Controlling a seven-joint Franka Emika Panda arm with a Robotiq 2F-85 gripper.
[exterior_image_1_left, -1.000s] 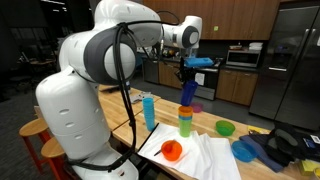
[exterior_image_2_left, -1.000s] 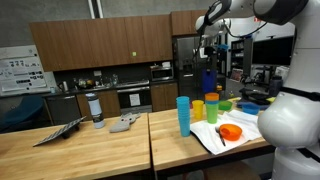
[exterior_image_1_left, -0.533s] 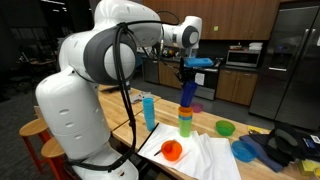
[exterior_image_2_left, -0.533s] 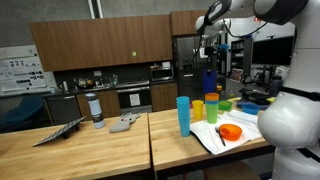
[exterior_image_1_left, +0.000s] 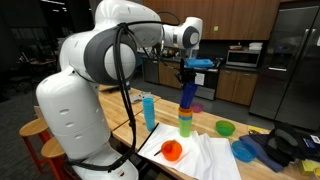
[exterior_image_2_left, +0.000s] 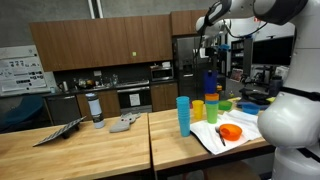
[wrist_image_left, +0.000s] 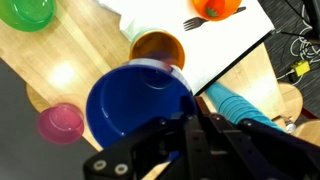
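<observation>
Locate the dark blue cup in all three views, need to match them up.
Exterior view: blue cup at centre frame, directly above the coloured cup stack.
Exterior view: blue cup right of centre, at mid height.
Wrist view: blue cup fills the centre, open mouth seen from above.
Shared landmark: orange bowl on the white cloth.
</observation>
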